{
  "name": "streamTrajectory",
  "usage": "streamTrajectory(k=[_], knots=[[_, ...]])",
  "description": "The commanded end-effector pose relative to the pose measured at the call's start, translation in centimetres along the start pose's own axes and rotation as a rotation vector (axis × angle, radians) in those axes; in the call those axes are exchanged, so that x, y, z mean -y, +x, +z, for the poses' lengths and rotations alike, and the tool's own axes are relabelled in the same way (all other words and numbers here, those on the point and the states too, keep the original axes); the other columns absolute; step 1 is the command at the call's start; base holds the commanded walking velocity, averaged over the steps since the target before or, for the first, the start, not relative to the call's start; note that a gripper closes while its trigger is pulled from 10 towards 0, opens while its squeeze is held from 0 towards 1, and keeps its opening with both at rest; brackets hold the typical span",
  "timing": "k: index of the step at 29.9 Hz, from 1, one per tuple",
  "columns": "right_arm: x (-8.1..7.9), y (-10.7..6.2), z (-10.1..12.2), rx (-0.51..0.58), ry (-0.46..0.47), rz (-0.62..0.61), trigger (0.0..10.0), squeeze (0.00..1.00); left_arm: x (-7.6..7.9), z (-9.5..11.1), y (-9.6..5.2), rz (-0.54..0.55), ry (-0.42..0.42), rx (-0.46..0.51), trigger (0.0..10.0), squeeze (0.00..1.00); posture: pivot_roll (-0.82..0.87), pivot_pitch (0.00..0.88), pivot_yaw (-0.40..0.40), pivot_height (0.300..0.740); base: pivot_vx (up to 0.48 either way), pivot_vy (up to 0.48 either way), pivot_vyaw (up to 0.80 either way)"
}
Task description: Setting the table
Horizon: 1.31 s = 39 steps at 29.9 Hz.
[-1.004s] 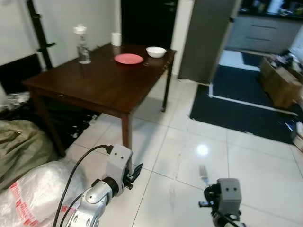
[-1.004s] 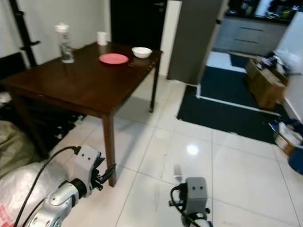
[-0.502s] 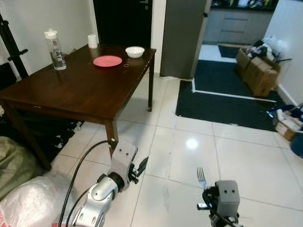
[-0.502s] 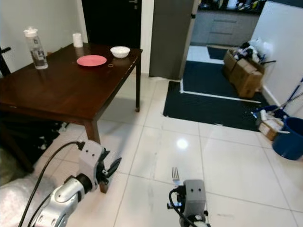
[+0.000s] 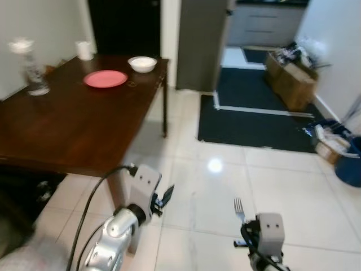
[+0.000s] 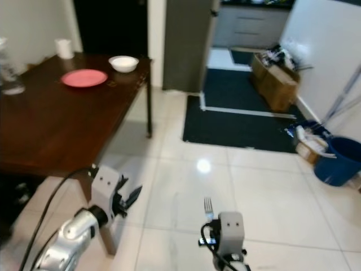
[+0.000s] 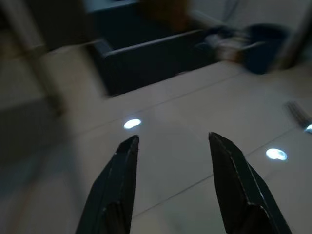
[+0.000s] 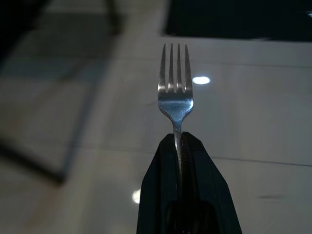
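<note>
Ahead on table point(image 5: 67, 130): pink plate point(image 5: 105, 78), white bowl point(image 5: 142, 64), far end.
Head views: right gripper point(image 5: 241, 221) low over floor, fork point(image 5: 238, 210) nearly level, well apart from table.
Left wrist: left gripper point(image 7: 170, 185) spread wide, holding nothing.
Right wrist: fingers point(image 8: 195, 195) clamped on fork handle, tines forward.
Advice: keep fork level, carry toward plate, set just beside it.

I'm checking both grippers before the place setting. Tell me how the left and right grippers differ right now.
The left gripper is open, with floor showing between its fingers; the right gripper is shut on a fork. The left holds nothing, while the right holds the fork with its tines out past the fingertips. Both have black fingers and hang low over the tiled floor, short of the table.
</note>
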State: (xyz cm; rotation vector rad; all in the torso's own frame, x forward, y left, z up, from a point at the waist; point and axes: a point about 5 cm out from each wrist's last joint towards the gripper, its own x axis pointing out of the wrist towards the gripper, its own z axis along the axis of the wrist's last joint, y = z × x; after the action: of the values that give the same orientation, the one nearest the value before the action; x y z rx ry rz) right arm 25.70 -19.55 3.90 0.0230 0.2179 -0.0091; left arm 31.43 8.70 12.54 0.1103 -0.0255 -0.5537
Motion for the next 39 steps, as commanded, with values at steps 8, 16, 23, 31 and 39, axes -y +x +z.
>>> streamTrajectory(k=[8,16,23,31,39], knots=[[0.09,-0.07,-0.03,0.002,0.012,-0.012,10.0,0.0,-0.05,-0.81,-0.39,-0.006,0.003,-0.027,10.0,0.0,0.03,0.026,0.075,0.74,0.47,0.0,-0.74],[0.28,-0.07,0.01,0.006,0.014,-0.021,10.0,0.0,0.0,-0.82,-0.31,-0.011,0.004,-0.026,10.0,0.0,0.02,0.023,0.079,0.74,0.472,0.0,-0.33],[0.37,-0.08,0.09,0.009,0.012,-0.028,10.0,0.0,-0.04,-0.86,-0.32,-0.014,0.005,-0.026,10.0,0.0,0.02,0.021,0.081,0.74,0.472,0.0,0.0],[0.46,-0.07,0.09,0.011,0.011,-0.032,10.0,0.0,0.0,-0.89,-0.31,-0.016,0.004,-0.027,10.0,0.0,0.02,0.021,0.082,0.74,0.472,0.0,0.0],[0.47,-0.1,0.06,0.01,0.011,-0.034,10.0,0.0,0.0,-0.89,-0.31,-0.017,0.005,-0.026,10.0,0.0,0.02,0.021,0.082,0.74,0.472,0.0,0.0]])
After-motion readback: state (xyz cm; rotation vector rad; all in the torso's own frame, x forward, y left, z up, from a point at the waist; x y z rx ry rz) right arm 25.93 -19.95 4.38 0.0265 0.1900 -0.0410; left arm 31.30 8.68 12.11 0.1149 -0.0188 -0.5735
